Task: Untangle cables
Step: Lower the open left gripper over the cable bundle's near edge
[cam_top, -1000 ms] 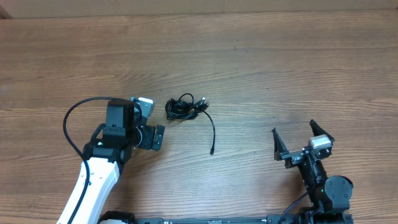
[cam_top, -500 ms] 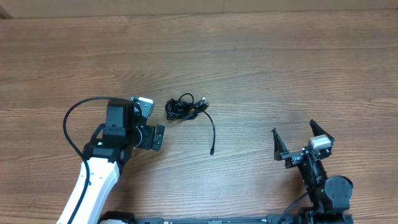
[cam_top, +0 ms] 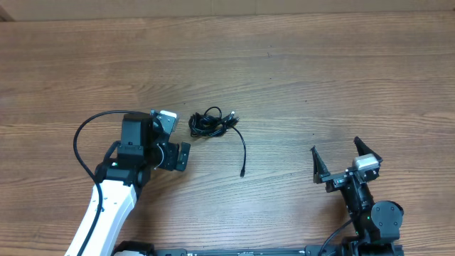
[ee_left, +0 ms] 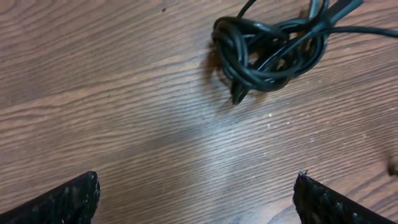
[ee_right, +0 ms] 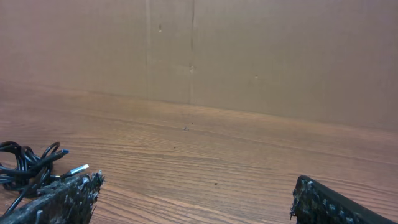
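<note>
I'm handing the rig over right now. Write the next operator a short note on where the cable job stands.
Left gripper: open, empty, fingers facing the cables from close by, not touching them.
Right gripper: open, empty, far off to the right of the cables.
The cables are bunched in one tight knot on the table; one loose tail curves away from it, its plug end free.
Done: nothing untangled yet.
Left: grip the knot and draw the strands apart, probably with both arms.
</note>
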`<state>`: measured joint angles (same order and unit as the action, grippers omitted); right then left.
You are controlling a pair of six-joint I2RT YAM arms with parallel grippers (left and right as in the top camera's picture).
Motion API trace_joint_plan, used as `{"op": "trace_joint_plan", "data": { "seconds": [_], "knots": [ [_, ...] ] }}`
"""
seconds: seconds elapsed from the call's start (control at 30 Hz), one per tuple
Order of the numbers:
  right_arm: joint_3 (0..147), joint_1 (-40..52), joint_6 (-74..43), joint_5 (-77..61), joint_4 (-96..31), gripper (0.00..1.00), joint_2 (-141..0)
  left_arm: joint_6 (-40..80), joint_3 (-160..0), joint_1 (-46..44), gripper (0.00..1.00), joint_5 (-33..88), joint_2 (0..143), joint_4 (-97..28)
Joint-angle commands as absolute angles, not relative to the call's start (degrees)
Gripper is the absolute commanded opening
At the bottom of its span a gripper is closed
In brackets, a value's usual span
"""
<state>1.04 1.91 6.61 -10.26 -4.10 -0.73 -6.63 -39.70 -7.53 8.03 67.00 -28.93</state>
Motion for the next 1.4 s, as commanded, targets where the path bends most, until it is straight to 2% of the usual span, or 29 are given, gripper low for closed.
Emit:
{"op": "trace_joint_plan", "data": {
  "seconds": [0.0, 0.77, 0.9, 1.07, 1.37],
  "knots": [
    [0.47, 1.76, 6.28, -9.96, -3.95, 1.0, -0.23, -7.68, -41.43, -7.97, 1.0, 10.15, 67.4, -28.21],
    [0.47, 1.74, 6.28, -9.96, -3.95, 1.0, -0.23, -7.62, -41.43, -7.97, 1.0, 10.22, 67.4, -19.0],
    [0.47, 1.76, 6.28, -9.96, -3.97, 1.0, -0.23, -7.49, -41.43, -7.97, 0.99, 12.47, 67.4, -17.74],
    [0.47, 1.74, 6.28, -9.96, -3.97, 1.0, -0.23, -7.49, -41.43, -7.97, 1.0, 22.09, 67.4, -15.7],
    [0.47, 1.74, 6.28, -9.96, -3.95, 1.0, -0.23, -4.03, -41.43, -7.99, 1.0, 22.57, 67.99, -15.57]
  ]
}}
